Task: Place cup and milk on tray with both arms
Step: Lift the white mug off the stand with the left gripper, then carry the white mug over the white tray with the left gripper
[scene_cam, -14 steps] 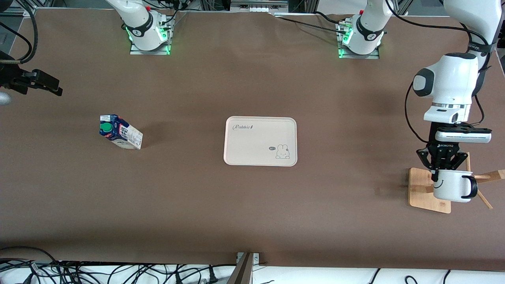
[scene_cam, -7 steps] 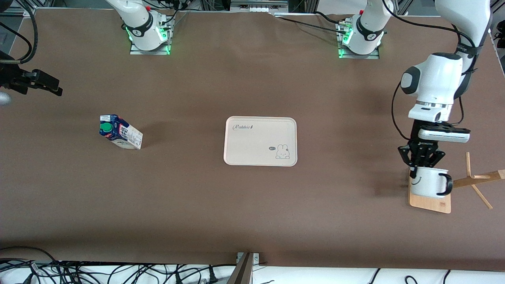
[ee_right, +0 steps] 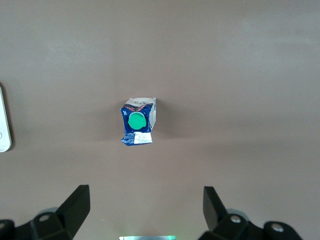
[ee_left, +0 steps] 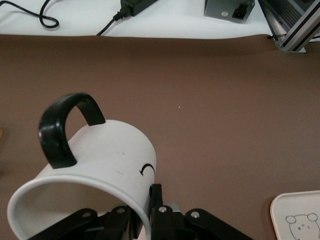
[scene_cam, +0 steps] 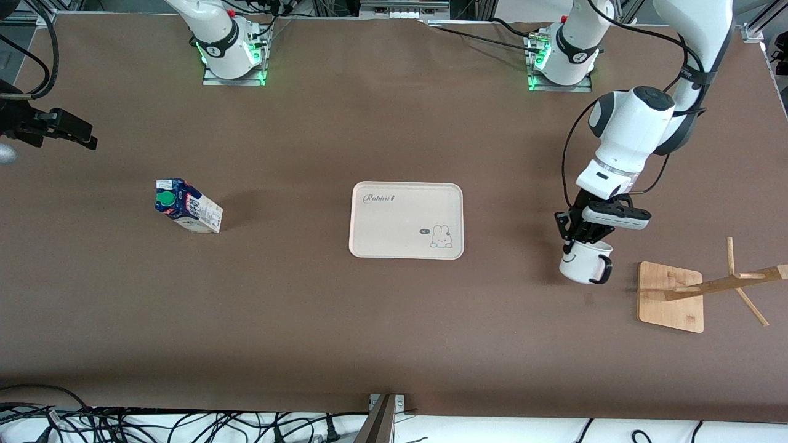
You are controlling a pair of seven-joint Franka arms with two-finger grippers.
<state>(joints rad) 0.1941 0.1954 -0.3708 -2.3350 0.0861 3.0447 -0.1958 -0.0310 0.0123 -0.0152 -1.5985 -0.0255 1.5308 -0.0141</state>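
My left gripper [scene_cam: 575, 245] is shut on the rim of the white smiley cup [scene_cam: 585, 266] and holds it tilted in the air, over the table between the cream tray [scene_cam: 406, 203] and the wooden rack. In the left wrist view one finger [ee_left: 156, 200] sits outside the cup [ee_left: 107, 157] wall and the other inside, and the tray's corner [ee_left: 285, 207] shows. The milk [scene_cam: 188, 206] stands on the table toward the right arm's end. My right gripper [ee_right: 145, 206] is open and empty, high over the milk [ee_right: 138, 121]. It shows at the edge of the front view [scene_cam: 58, 126].
The wooden rack base [scene_cam: 671, 295] with its leaning pegged post [scene_cam: 739, 280] stands at the left arm's end of the table. The tray's edge [ee_right: 3, 125] shows in the right wrist view. Cables lie along the table's near edge.
My left gripper has carried the cup off the rack and moved it toward the tray. The right arm and the milk have not moved.
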